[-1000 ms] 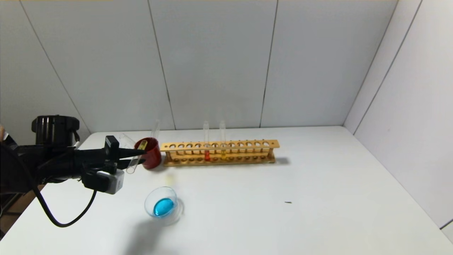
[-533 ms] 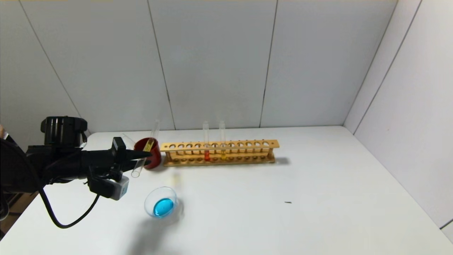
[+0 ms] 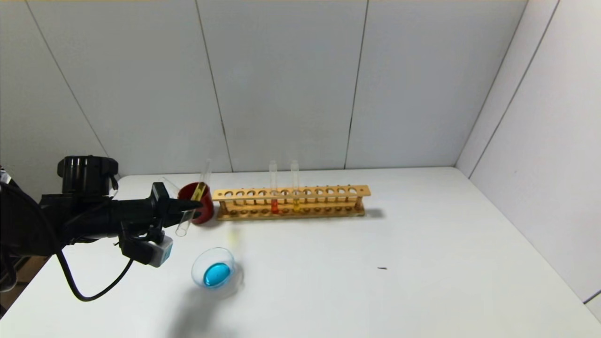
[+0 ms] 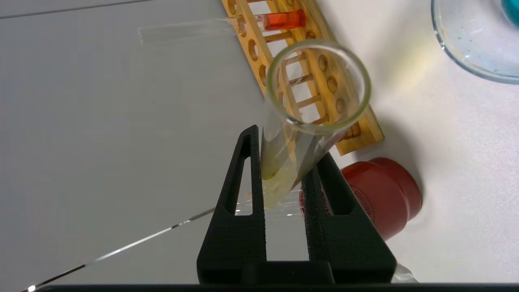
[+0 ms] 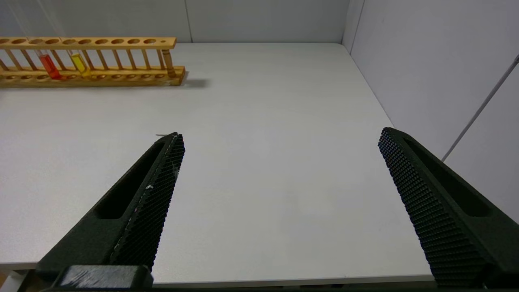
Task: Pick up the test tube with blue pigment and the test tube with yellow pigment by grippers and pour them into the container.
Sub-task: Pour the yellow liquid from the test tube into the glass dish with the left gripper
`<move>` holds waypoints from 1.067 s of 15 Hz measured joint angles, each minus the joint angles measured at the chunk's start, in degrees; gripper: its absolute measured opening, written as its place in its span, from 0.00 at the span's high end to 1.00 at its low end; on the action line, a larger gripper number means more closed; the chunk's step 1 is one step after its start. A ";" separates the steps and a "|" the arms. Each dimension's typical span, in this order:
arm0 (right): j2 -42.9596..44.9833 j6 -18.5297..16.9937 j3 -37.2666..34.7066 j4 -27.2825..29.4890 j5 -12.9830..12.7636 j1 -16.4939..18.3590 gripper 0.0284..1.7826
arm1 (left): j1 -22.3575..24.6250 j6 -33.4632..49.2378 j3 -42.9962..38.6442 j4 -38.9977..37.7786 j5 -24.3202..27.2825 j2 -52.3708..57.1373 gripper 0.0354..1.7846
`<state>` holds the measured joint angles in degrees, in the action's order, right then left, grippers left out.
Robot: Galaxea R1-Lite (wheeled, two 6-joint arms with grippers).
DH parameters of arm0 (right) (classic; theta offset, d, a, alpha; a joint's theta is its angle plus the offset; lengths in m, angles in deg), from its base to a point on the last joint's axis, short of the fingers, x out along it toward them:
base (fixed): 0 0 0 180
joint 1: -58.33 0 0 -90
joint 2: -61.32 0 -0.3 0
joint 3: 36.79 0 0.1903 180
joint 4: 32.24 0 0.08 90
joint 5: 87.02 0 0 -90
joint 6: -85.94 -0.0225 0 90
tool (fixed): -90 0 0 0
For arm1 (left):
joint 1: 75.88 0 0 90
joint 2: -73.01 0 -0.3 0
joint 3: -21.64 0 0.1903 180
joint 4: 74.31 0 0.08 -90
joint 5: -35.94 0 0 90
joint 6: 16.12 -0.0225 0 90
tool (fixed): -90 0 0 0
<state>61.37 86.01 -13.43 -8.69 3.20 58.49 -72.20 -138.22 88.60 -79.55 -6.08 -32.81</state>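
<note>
- Head view: the left gripper (image 3: 190,210) hangs beside the red cup (image 3: 199,203), clamped on the yellow tube (image 3: 189,212), which tilts with its mouth to the front, likely set to pour. The dish (image 3: 217,268), holding blue liquid, sits near, in front of the gripper. No blue tube shows in the rack (image 3: 291,202).
- Left wrist view: both fingers (image 4: 248,170) pinch the tube's lower part; its mouth is not over the dish.
- Right wrist view: the right gripper (image 5: 279,162) is parked over bare table (image 5: 263,101), spread wide and empty.

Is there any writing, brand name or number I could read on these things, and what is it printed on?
No text can be read anywhere.
Dark red opaque cup: a faint round embossed mark on its side, too blurred to read.
Wooden test-tube rack, glass tubes and shallow clear glass dish: no labels visible.
</note>
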 joint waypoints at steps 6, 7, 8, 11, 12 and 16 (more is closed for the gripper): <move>0.00 0.00 0.00 0.00 0.02 0.02 0.02 | -1.54 -0.61 -0.22 -3.66 -0.80 -1.96 0.84; 0.00 -0.02 0.00 0.00 0.02 0.02 0.02 | -1.95 -0.78 -0.27 -3.77 -1.40 -2.15 0.84; 0.00 0.00 0.00 -0.02 0.00 0.02 0.02 | -2.26 -0.80 -0.32 -3.80 -1.82 -2.34 0.84; 0.00 0.00 0.00 0.00 0.02 0.02 0.02 | -2.69 -1.44 -0.29 -3.88 -2.17 -2.79 0.84; 0.00 0.00 0.00 0.00 0.02 0.02 0.02 | -2.74 -1.61 -0.24 -3.94 -2.21 -3.00 0.84; 0.00 0.00 0.00 0.00 0.02 0.02 0.02 | -3.22 -2.49 -0.05 -6.19 -2.50 -4.13 0.84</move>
<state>61.37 86.01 -13.43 -8.69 3.22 58.52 -75.41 -140.71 88.55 -85.75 -8.58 -36.94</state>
